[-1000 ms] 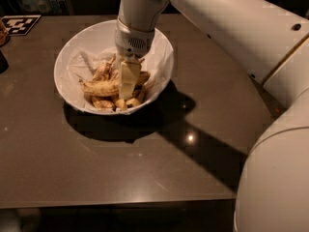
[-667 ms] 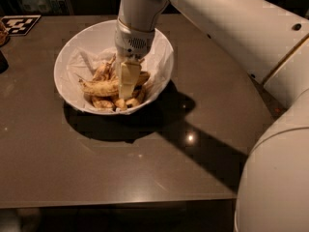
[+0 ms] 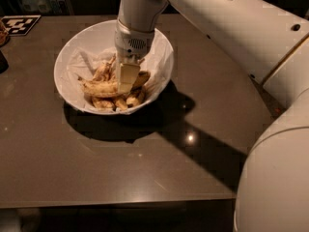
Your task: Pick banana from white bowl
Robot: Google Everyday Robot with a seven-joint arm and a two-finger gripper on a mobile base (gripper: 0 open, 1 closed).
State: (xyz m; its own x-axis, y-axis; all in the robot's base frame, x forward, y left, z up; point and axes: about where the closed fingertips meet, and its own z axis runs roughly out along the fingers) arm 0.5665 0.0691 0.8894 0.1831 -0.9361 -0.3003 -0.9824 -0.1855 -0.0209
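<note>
The white bowl (image 3: 72, 45) stands on the far left part of the table, lined with crumpled white paper. Several overripe bananas lie in it. The longest banana (image 3: 99, 88), yellow with brown speckles, lies roughly crosswise in the middle of the pile. My gripper (image 3: 126, 79) reaches straight down into the bowl from the white arm and sits on the pile at the right end of this banana. It hides part of the banana beneath it. Smaller, browner bananas (image 3: 129, 99) lie in front of it and to its right.
The dark brown table (image 3: 145, 163) reaches to a front edge low in the view. A black-and-white marker tile (image 3: 18, 24) lies at the far left corner. My white arm (image 3: 231, 28) crosses the upper right, and the robot body (image 3: 277, 178) fills the lower right.
</note>
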